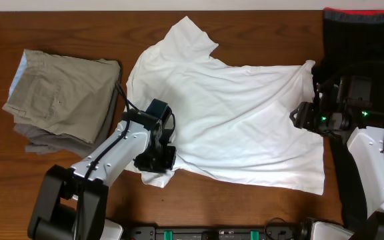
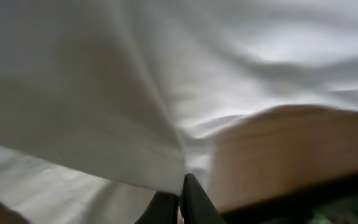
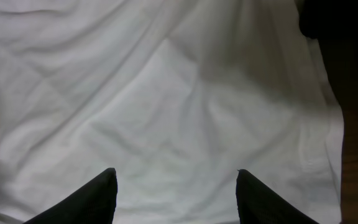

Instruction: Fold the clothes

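Note:
The white T-shirt (image 1: 239, 113) lies spread and wrinkled across the middle of the wooden table. My left gripper (image 1: 157, 160) is at its front left corner, shut on a fold of the white cloth (image 2: 166, 155); the left wrist view shows the fingers (image 2: 182, 196) pinched together with fabric between them. My right gripper (image 1: 302, 115) hovers over the shirt's right edge. Its fingers (image 3: 176, 186) are wide apart with only white T-shirt cloth (image 3: 166, 93) below them, nothing held.
Folded khaki-olive trousers (image 1: 62, 93) lie at the left. A black garment with a red edge band (image 1: 362, 33) lies at the back right, under the right arm. Bare wood (image 1: 245, 207) shows along the front edge.

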### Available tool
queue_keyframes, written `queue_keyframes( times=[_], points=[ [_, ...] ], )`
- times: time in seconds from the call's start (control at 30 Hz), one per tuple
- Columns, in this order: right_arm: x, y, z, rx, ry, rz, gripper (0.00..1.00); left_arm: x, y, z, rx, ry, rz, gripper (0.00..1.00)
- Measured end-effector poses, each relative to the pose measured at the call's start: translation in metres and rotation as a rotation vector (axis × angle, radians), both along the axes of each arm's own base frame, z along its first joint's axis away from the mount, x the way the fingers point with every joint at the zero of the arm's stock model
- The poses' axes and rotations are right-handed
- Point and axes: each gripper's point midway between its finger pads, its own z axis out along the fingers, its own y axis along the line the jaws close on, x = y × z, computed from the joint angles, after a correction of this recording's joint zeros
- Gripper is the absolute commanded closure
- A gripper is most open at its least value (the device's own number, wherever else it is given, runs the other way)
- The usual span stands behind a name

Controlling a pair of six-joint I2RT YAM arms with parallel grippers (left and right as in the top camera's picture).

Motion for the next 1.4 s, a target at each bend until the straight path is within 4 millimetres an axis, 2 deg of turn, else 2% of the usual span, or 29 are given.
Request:
queue_keyframes(
  times=[0.13, 0.2, 0.4, 0.5, 0.53, 0.57, 0.6, 0.67, 0.8, 0.93, 1.1, 1.27, 1.4],
  points=[
    [0.000, 0.000, 0.000, 0.000, -0.001, 0.000, 0.41, 0.028, -0.029, 0.026, -0.125, -0.094, -0.007, 0.94],
    [0.000, 0.000, 0.000, 0.000, -0.001, 0.000, 0.40, 0.036, -0.042, 0.033, -0.170, -0.137, -0.028, 0.94],
    [0.000, 0.000, 0.000, -0.001, -0.002, 0.000, 0.40, 0.033, -0.065, 0.035, -0.216, -0.164, -0.092, 0.94],
    [0.001, 0.000, 0.000, -0.001, -0.003, 0.000, 0.40, 0.031, -0.070, 0.029, -0.219, -0.151, -0.108, 0.92],
    [0.001, 0.000, 0.000, 0.000, -0.003, 0.000, 0.40, 0.031, -0.071, 0.026, -0.215, -0.142, -0.110, 0.86],
    [0.001, 0.000, 0.000, 0.000, -0.003, 0.000, 0.41, 0.029, -0.071, 0.023, -0.212, -0.133, -0.116, 0.73],
    [0.001, 0.000, 0.000, -0.001, -0.003, 0.000, 0.40, 0.028, -0.072, 0.021, -0.209, -0.124, -0.117, 0.68],
    [0.001, 0.000, 0.000, -0.001, -0.004, 0.000, 0.40, 0.025, -0.072, 0.019, -0.204, -0.110, -0.118, 0.67],
    [0.001, 0.000, 0.000, -0.001, -0.003, 0.000, 0.40, 0.013, -0.065, 0.018, -0.176, -0.051, -0.113, 0.63],
    [0.002, 0.000, 0.001, -0.001, -0.009, 0.000, 0.40, -0.003, -0.050, 0.020, -0.131, 0.039, -0.085, 0.61],
    [0.002, 0.000, 0.001, -0.001, -0.008, 0.000, 0.40, -0.013, -0.026, 0.028, -0.063, 0.081, -0.047, 0.60],
    [0.002, 0.000, 0.001, -0.001, -0.007, 0.000, 0.40, -0.008, 0.007, 0.045, 0.034, -0.007, -0.012, 0.60],
    [0.001, 0.000, 0.001, -0.001, -0.007, 0.000, 0.39, 0.010, 0.023, 0.043, 0.076, -0.086, 0.029, 0.61]
  ],
)
